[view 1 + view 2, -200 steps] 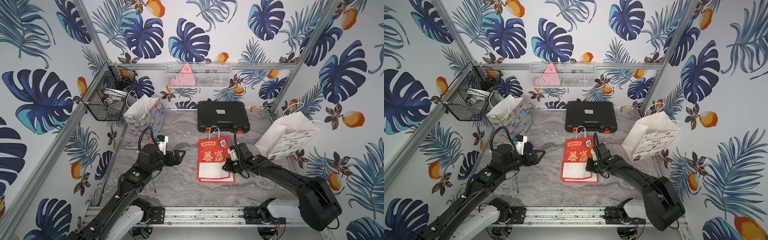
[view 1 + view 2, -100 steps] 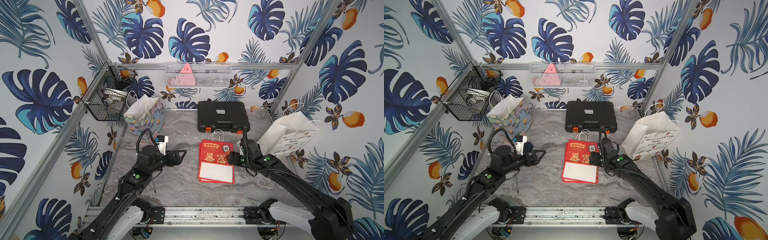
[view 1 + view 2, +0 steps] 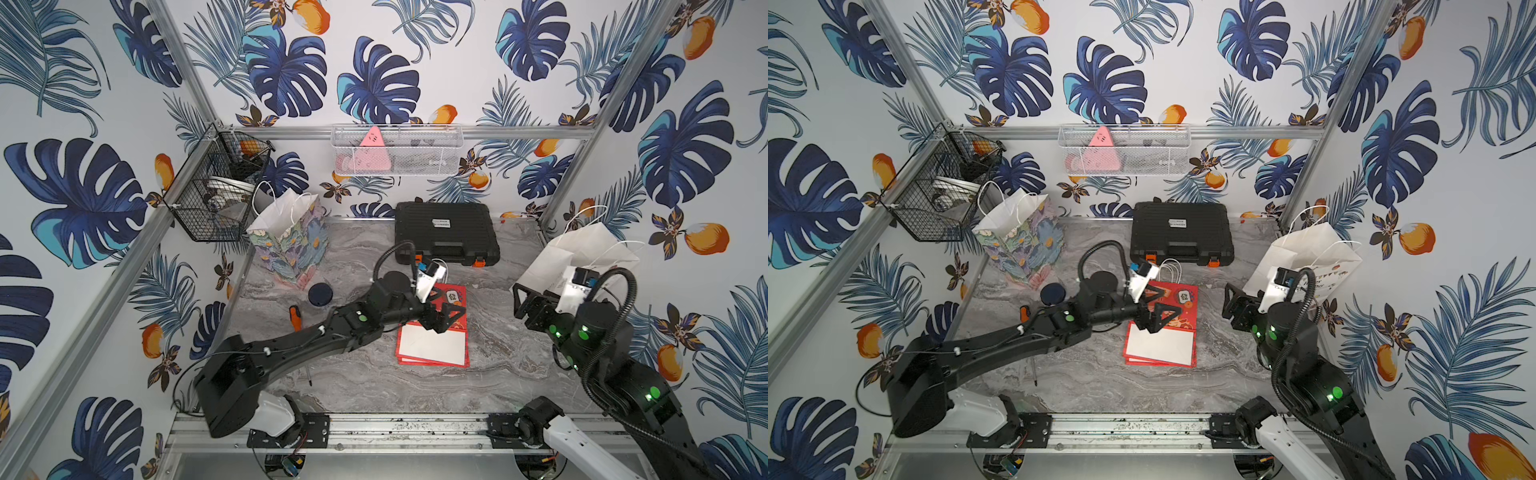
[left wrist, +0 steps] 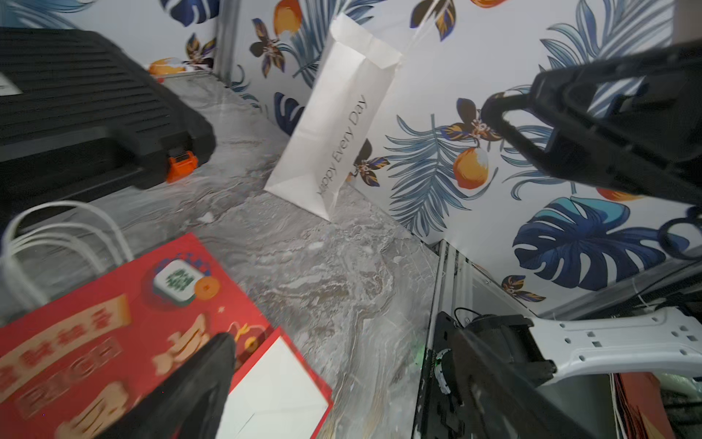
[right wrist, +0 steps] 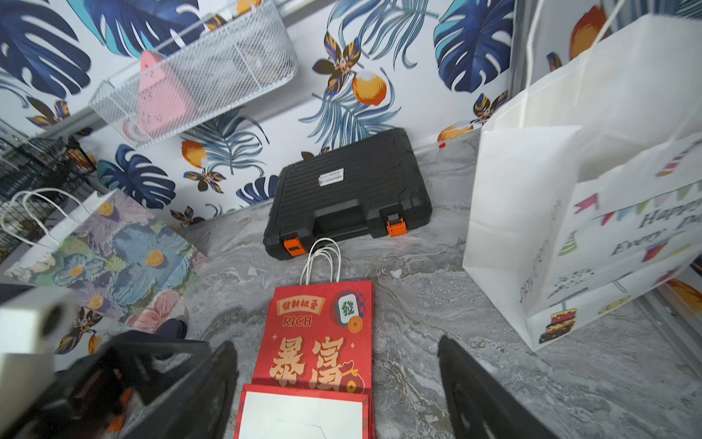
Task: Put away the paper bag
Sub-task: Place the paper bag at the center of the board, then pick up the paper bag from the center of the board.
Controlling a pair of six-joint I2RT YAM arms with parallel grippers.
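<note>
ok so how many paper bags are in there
3. A floral bag stands at the back left, a white bag stands at the right edge, and a red bag lies flat in the middle. More could be hidden beneath the red one.

Marble tabletop [image 3: 415, 390]: red bag [image 3: 434, 353], black case [image 3: 446, 230]

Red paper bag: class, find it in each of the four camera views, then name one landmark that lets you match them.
In a top view: the red paper bag lies flat mid marble table, in front of the black tool case.
In a top view: same spot, case behind.
Left wrist: close up, white handles toward the case.
Right wrist: straight ahead, case beyond its handles.
Shared landmark: the black tool case.
</note>
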